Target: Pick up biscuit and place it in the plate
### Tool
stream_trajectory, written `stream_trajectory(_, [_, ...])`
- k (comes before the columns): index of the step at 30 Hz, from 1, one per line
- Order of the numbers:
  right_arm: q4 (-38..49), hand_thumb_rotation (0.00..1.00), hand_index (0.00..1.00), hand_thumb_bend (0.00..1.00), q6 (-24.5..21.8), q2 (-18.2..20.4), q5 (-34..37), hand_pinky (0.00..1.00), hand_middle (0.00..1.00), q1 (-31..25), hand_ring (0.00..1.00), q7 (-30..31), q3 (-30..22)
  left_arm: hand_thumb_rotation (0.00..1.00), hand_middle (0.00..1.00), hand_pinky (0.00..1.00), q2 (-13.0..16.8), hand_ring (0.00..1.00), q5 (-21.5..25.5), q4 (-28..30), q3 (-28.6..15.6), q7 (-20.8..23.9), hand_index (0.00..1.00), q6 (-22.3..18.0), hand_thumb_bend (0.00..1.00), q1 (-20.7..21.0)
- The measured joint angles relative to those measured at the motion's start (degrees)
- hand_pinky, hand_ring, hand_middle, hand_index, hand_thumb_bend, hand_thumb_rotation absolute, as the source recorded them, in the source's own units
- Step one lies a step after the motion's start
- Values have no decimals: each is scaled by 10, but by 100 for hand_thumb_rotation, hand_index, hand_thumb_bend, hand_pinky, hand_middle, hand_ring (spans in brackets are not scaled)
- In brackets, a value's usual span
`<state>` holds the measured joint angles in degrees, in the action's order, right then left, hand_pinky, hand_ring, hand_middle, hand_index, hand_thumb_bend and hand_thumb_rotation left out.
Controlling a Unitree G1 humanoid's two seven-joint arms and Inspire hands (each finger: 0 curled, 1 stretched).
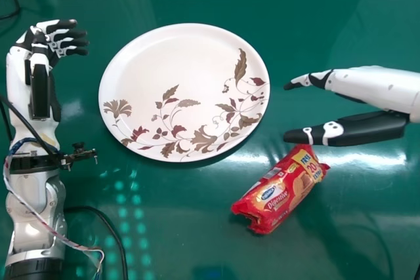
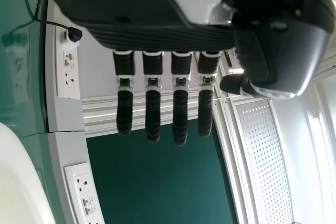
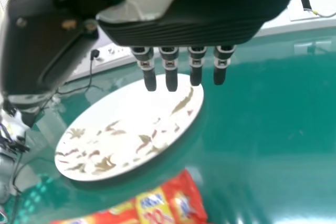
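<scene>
On the table (image 1: 197, 227), nearer the robot than the plate (image 1: 177, 83) and a little to its right, lies the biscuit (image 1: 279, 191), slantwise and unheld; the right hand (image 1: 348, 84) hangs just beyond its far end, fingers straight and released, the thumb apart from them; the left hand (image 1: 41, 57) is idle past the plate's left side, its fingers loose and empty.

The step in hand, as I judge it, is to get a grip on the biscuit; the right hand would do well to come back toward the robot and line up over the middle of the pack, then lower with thumb and fingers to either side; an even squeeze should suit the soft wrapper, as a hard pinch might crush what is inside; gripping by one end could let the pack swing or slip on the way to the plate.

The right hand's height over the table is hard to judge, and I cannot tell whether the thumb tip touches the wrapper or only passes above it; in the head view the right fingers overlap, hiding the palm; in the right wrist view the biscuit is cut off by the edge.
</scene>
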<state>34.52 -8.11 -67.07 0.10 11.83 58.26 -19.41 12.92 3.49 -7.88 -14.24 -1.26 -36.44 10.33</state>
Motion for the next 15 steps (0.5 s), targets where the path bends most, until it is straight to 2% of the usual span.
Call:
stream_trajectory(5, [30, 47, 100, 100, -26, -29, 17, 97, 100, 6, 100, 26, -38, 11, 60, 51, 0, 57, -2, 1, 0, 1, 65, 11, 11, 0])
stream_trajectory(10, [58, 47, 100, 100, -26, -29, 14, 92, 100, -19, 100, 31, -56, 12, 60, 52, 0, 58, -5, 3, 0, 1, 65, 16, 11, 0])
stream_trajectory(13, [80, 42, 100, 100, -37, -26, 13, 93, 100, -43, 100, 35, -74, 15, 61, 53, 0, 59, -6, 3, 0, 1, 66, 21, 12, 0])
stream_trajectory(15, [95, 43, 100, 100, -38, -14, 15, 94, 100, -62, 100, 36, -93, 16, 61, 53, 0, 59, -6, 1, 0, 1, 66, 22, 12, 1])
